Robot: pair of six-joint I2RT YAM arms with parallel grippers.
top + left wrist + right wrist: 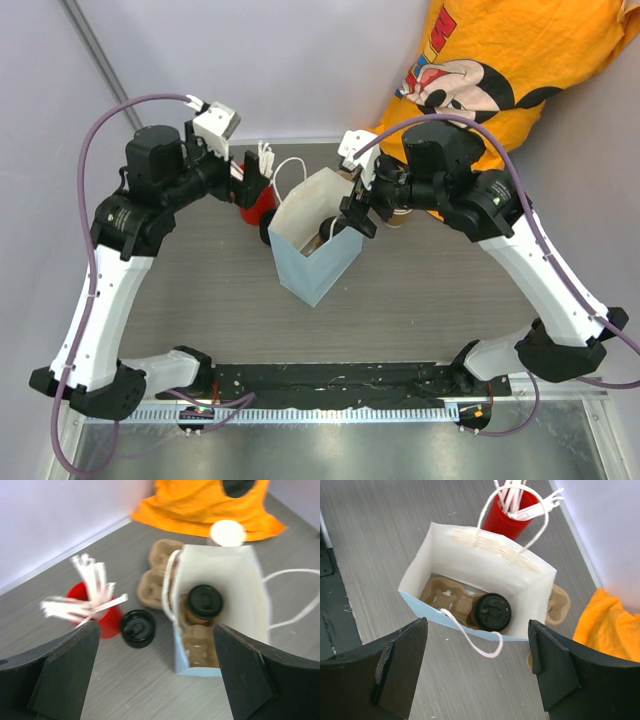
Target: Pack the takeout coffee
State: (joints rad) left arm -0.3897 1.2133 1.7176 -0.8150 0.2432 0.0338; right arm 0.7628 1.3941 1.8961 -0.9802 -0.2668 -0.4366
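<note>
**Desk:** Where does it stand?

**Me:** Working out from my edge of the table (200,300): the pale blue paper bag (315,265) stands roughly midway between the near and far edges, mouth open. The takeout coffee (492,611) is inside it, upright with its black lid on, seated at one end of a pulp carrier (445,597) on the bag's floor. I'd call the packing close to done.

**Desk:** And your hands?

**Me:** Both are empty. My right gripper (477,670) hangs over the bag's mouth, fingers spread wide with nothing between them. My left gripper (155,680) is spread as far as it goes and holds nothing. It sits left of the bag, close to the red cup of white sticks (97,615).

**Desk:** What worries you?

**Me:** First, the white cord handle (485,655). It stands up above the bag's rim right under my right fingers. If I hook it while pulling away, the light bag could drag or tip, and the coffee with it. On the left, a careless wrist swing could topple the red cup or skid the loose black lid (137,627) lying beside it.

Behind the bag, toward the far edge, there's a second carrier (155,575) and an open cup (227,532). An orange cloth lies just beyond, so a wide retreat by my right arm might brush any of them.
</note>
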